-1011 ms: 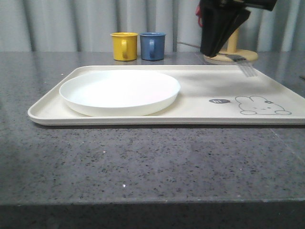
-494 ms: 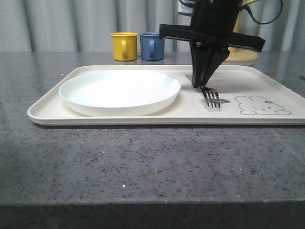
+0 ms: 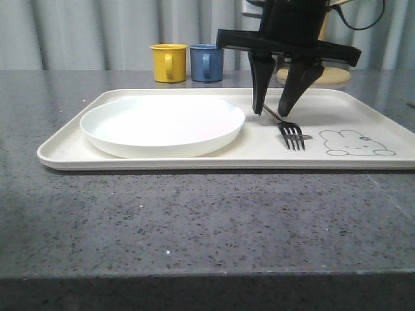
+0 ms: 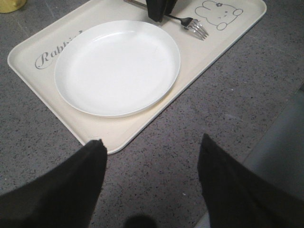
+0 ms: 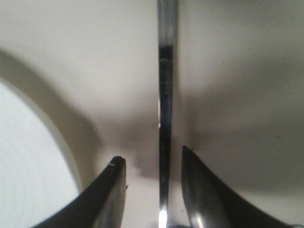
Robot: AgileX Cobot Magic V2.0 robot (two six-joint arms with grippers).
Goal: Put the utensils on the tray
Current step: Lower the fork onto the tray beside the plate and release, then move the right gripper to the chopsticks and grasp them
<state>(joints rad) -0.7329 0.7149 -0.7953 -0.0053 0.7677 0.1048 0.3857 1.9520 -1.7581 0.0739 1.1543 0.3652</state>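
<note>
Fork (image 3: 292, 135) flat on tray (image 3: 194, 159), just right of plate (image 3: 162, 125), tines toward the desk's near edge, beside the rabbit drawing (image 3: 356, 143). Handle's far end hidden behind right gripper (image 3: 276, 111). Right fingers (image 3: 259, 91) spread apart, straddling the handle without gripping; in the right wrist view handle (image 5: 165, 118) lies between the two tips, clear of both. Left gripper (image 4: 149, 156) above the desk's near side, fingers (image 4: 80, 185) wide open, holding nothing. Tray's right end cut off at frame edge. Script lettering partly covered by the plate rim. Desk (image 3: 194, 220): dark speckled stone. Yellow mug (image 3: 168, 62) and blue mug (image 3: 207, 62) side by side behind tray; grey pleated curtain (image 3: 97, 32) at the back.
</note>
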